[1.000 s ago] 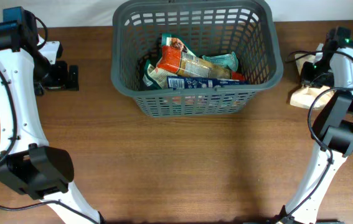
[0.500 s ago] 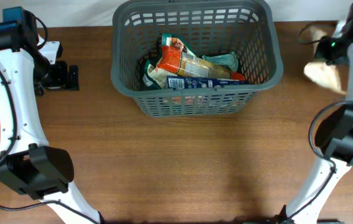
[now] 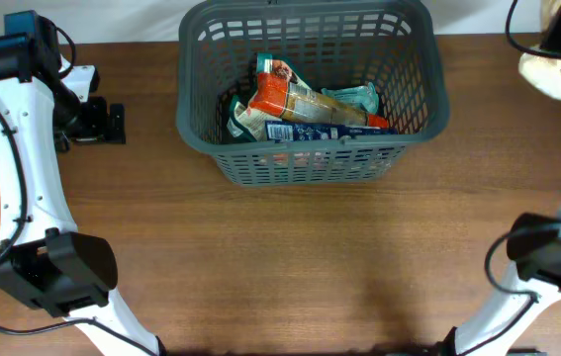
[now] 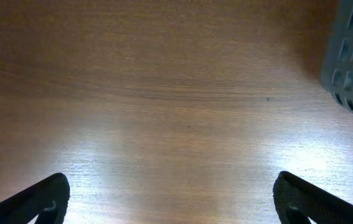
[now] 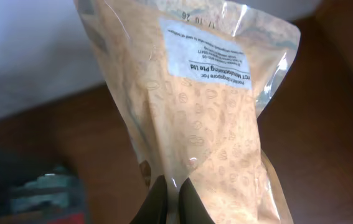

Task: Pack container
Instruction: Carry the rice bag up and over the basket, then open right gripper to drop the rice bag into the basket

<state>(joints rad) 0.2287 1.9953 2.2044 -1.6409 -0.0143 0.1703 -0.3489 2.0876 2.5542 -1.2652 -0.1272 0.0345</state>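
Since our right claw (image 5: 171, 199) is pinched shut on the middle of the tan pouch (image 5: 207, 112), we reckon that's the spot to hold. The film looks light, soft, crinkly and probably slippery. Off to that claw's left sits the container (image 3: 310, 166), stiff lattice plastic, with several packets (image 3: 295, 99) inside. Beyond it, our left claw (image 3: 117, 123) hangs wide open over bare table (image 4: 164, 93), holding nothing.
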